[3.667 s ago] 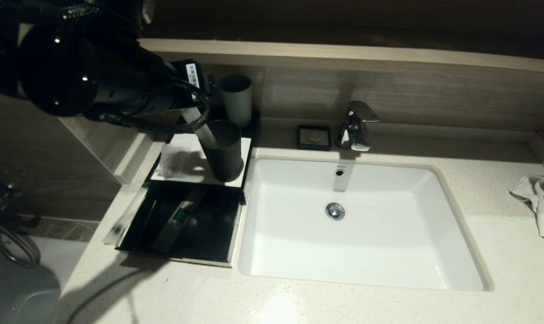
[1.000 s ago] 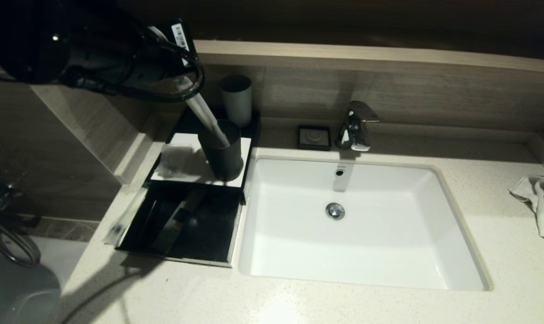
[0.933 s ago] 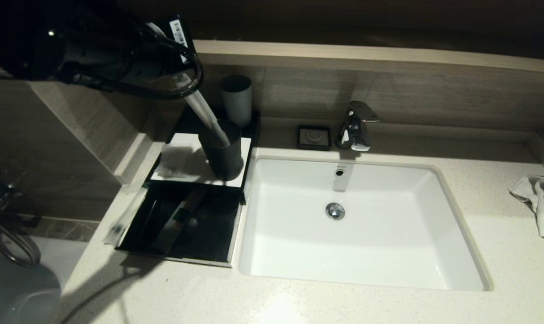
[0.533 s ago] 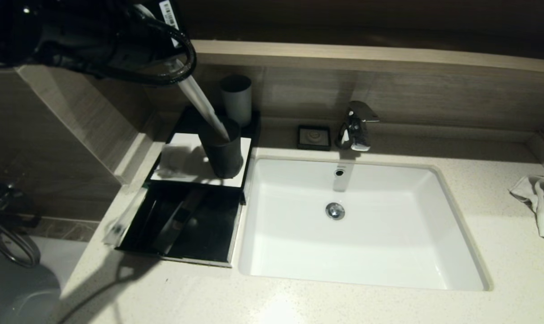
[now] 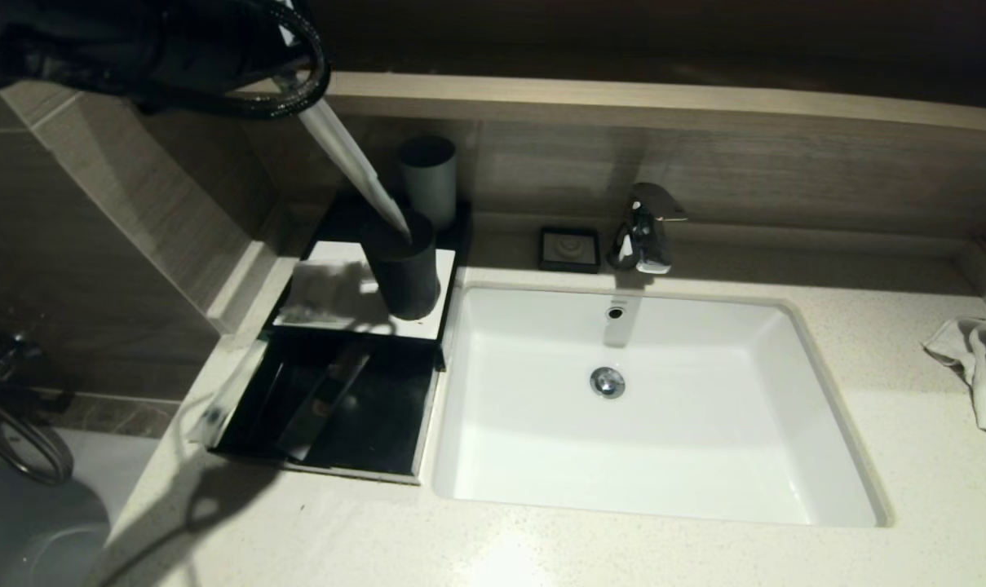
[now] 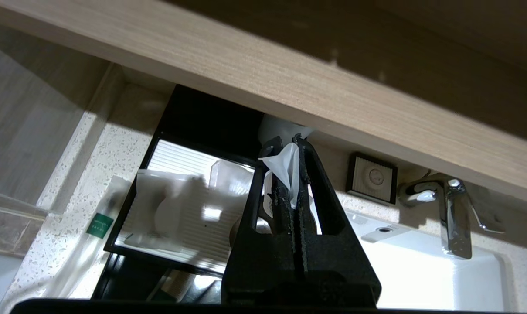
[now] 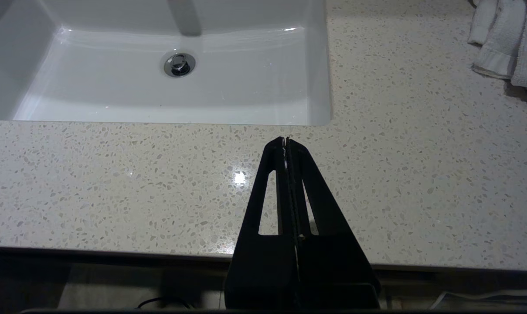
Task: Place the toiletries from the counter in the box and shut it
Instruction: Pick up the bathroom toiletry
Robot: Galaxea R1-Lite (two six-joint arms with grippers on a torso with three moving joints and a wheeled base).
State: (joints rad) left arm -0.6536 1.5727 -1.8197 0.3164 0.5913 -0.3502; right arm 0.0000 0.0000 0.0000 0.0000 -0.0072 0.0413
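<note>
While the left gripper (image 6: 289, 144) is high above the back left corner of the pale cream speckled stone counter (image 5: 623, 554), its two black fingers are pressed together on the end of a long narrow translucent white plastic packet (image 5: 350, 163). This packet hangs slanted from the gripper, and its lower tip is at the mouth of the dark cylindrical cup (image 5: 403, 265). The cup stands on the flat white top panel of the low black rectangular box (image 5: 342, 326). A small squarish translucent packet (image 5: 321, 285) lies on the same panel, beside the cup. The black front drawer (image 5: 378, 424) of the box is pulled out, and one long packet (image 5: 321, 403) lies inside it. Another long packet with a green label (image 6: 98, 224) lies on the counter along the left side of the box. The right gripper (image 7: 286, 141) is well above the front edge of the counter, its fingers together and holding nothing.
</note>
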